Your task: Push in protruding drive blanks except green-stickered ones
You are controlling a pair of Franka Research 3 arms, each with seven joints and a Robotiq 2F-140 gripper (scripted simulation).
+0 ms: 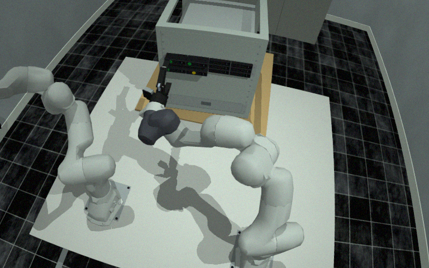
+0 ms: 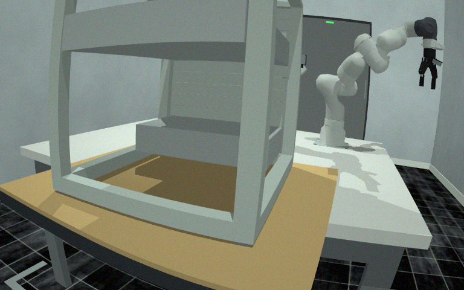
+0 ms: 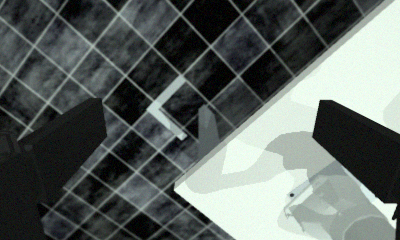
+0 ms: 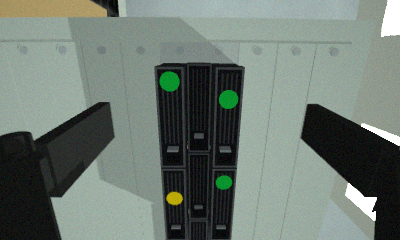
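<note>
The rack (image 1: pixel 206 89) (image 2: pixel 256 107) (image 4: pixel 277 200) stands upright. In the right wrist view, the outer columns of black blanks appear nearer than the middle column, as if sticking out. Green stickers mark the upper left blank (image 4: pixel 173 120), upper right blank (image 4: pixel 228 125) and lower right blank (image 4: pixel 222 207). The lower left blank (image 4: pixel 174 215) has a yellow sticker. The middle blank (image 4: pixel 199 100) looks set back. My right gripper (image 4: pixel 208 120) is open in front of the blanks, not visibly touching them. My left gripper (image 2: pixel 427 86) (image 3: pixel 210 118) is open, away from the rack. The rightmost blanks are outside the right wrist view.
The rack stands on a wooden board over the white table (image 1: pixel 306 132) (image 2: pixel 382 215). The right arm (image 1: pixel 227 130) reaches across the rack's front. The left arm (image 1: pixel 77 132) (image 2: pixel 335 96) stands to the side. A grey cabinet (image 1: pixel 296 19) stands behind the rack.
</note>
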